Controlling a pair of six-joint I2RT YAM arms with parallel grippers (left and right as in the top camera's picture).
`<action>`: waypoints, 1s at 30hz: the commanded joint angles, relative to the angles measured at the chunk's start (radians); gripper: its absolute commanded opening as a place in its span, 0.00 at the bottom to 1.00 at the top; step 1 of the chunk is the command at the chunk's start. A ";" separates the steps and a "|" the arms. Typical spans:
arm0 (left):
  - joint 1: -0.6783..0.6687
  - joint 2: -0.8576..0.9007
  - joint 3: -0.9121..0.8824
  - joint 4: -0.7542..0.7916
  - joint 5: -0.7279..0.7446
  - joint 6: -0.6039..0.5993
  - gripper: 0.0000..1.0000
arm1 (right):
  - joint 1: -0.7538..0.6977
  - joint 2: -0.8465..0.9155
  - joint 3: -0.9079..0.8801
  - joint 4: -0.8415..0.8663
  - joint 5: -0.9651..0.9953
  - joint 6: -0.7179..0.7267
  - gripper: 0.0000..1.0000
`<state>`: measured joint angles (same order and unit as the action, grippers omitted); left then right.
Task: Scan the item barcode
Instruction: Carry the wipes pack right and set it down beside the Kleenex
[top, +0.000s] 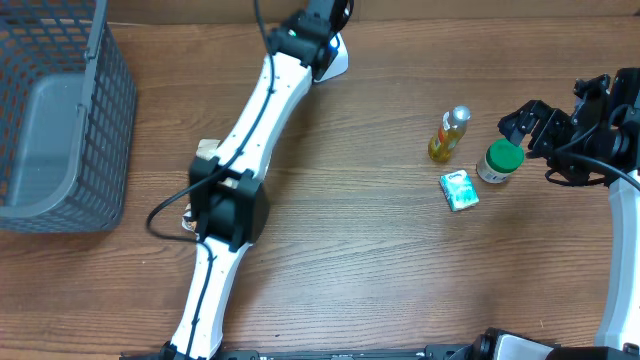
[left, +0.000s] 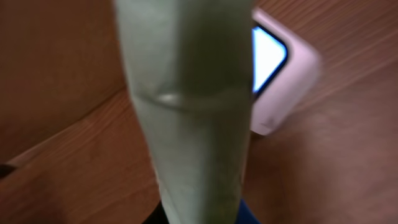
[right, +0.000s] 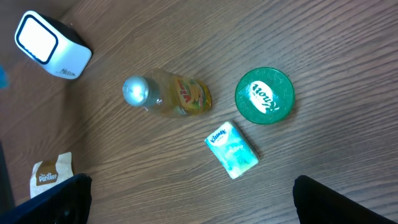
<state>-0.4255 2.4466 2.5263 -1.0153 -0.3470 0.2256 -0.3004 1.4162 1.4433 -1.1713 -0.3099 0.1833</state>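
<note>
tabletop (top: 400, 280); pale packet (left: 186, 112) points toward scanner (left: 280, 68)

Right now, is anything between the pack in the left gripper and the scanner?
Nothing visible. In the left wrist view the pale green pack partly overlaps the scanner just behind it, with only bare table around. The bottle, jar and tissue pack sit well off to the side.

The table (top: 380, 260) is smooth, dull brown wood grain, and the basket (top: 60, 110) is grey plastic mesh. The scanner (right: 53, 45) is smooth white plastic, the bottle (right: 180, 99) clear plastic with a shiny silver cap (right: 135, 91), the lid (right: 263, 95) glossy green plastic, and the tissue pack (right: 232, 149) slick film. The blurred item (left: 193, 124) looks pale green and matt.
</note>
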 joint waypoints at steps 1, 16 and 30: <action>-0.007 -0.154 0.048 -0.106 0.270 -0.190 0.04 | -0.002 -0.015 0.011 0.003 0.003 0.002 1.00; -0.071 -0.144 -0.004 -0.612 0.817 -0.372 0.04 | -0.002 -0.015 0.011 0.003 0.003 0.002 1.00; -0.252 -0.144 -0.352 -0.368 0.908 -0.780 0.04 | -0.002 -0.015 0.011 0.003 0.003 0.002 1.00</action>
<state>-0.6453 2.2990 2.2444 -1.4364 0.4709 -0.4351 -0.3004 1.4162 1.4433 -1.1709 -0.3103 0.1837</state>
